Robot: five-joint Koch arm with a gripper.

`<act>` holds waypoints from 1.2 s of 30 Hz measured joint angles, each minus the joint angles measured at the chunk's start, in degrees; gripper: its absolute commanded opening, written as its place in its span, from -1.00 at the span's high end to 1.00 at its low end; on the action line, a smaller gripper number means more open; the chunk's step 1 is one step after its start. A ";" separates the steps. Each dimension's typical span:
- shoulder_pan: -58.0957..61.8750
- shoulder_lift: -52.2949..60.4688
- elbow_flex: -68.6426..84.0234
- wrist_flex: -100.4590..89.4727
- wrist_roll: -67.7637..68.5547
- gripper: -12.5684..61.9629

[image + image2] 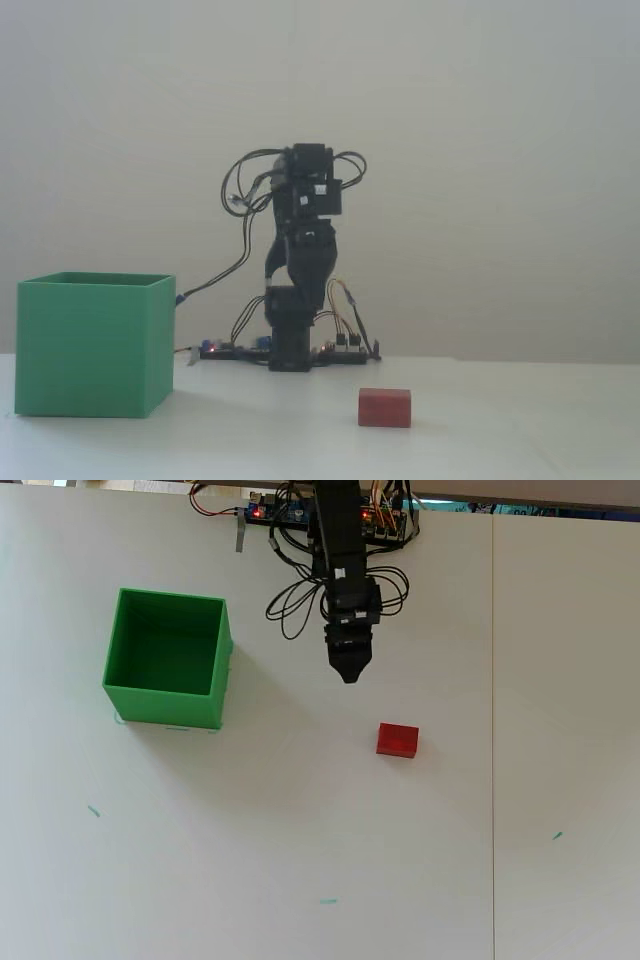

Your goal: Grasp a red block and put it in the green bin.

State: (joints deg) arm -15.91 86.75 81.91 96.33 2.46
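White table [300, 830]: 1 red block [397, 740], 1 green bin [168, 706].

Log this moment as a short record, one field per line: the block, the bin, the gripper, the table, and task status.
red block: lying on the table, apart from everything, nothing touching it
green bin: upright, open top, inside looks empty in the overhead view; left of the block in both views
gripper: raised off the table, pointing toward the block but short of it in the overhead view; holds nothing; open or shut cannot be told
table: white, a few small teal marks
task status: block not yet grasped, bin not yet filled
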 measured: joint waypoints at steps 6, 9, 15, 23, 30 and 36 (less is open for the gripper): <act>-7.03 -2.90 -3.08 0.00 9.93 -0.33; -7.82 -3.34 -7.03 0.00 10.46 -0.33; -12.48 -6.33 -13.27 0.44 11.60 -0.33; -16.70 -16.70 -23.64 0.53 13.27 -0.32; -16.08 -24.87 -30.85 0.53 13.36 -0.33; -16.08 -29.71 -37.53 0.53 15.56 -0.34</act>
State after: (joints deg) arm -31.99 57.04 44.38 96.86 18.02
